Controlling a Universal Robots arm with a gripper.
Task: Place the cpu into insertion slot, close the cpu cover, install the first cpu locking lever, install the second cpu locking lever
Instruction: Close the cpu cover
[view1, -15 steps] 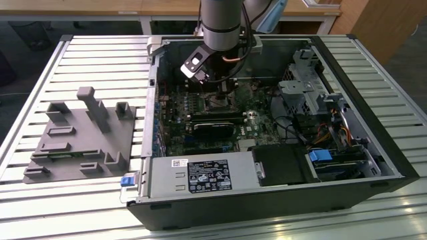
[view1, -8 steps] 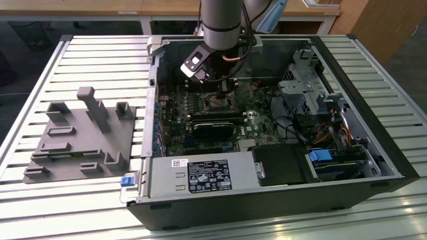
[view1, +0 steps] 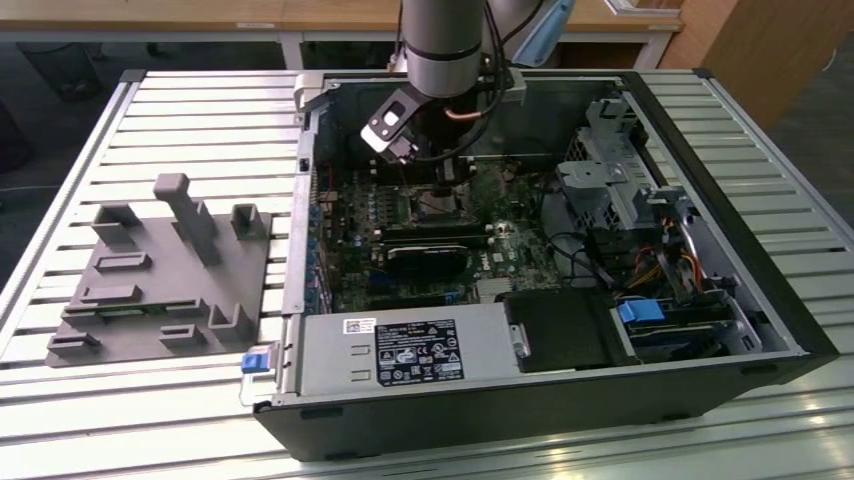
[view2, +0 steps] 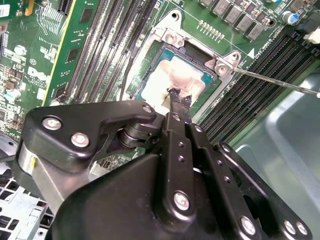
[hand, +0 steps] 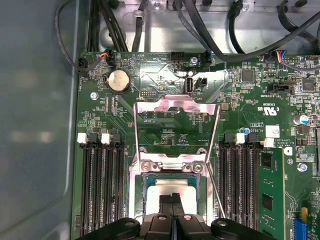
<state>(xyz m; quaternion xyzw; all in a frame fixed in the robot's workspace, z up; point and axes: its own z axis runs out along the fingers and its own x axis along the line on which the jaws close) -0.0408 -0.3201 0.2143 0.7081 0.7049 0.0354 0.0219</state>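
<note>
While the cpu (view2: 177, 75) lies pale, silvery in the insertion slot (view2: 150, 67) | gripper (view2: 178, 97) pinched narrow, tips on it

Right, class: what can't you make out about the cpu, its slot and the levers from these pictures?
The cpu: near edge hidden under the gripper in both wrist views, so full seating is unclear.
The slot: contacts covered by the cpu.
The lever: far end cut off by the picture edge, second wrist view.
Exterior view: cpu and slot too small to tell apart below the arm.
</note>
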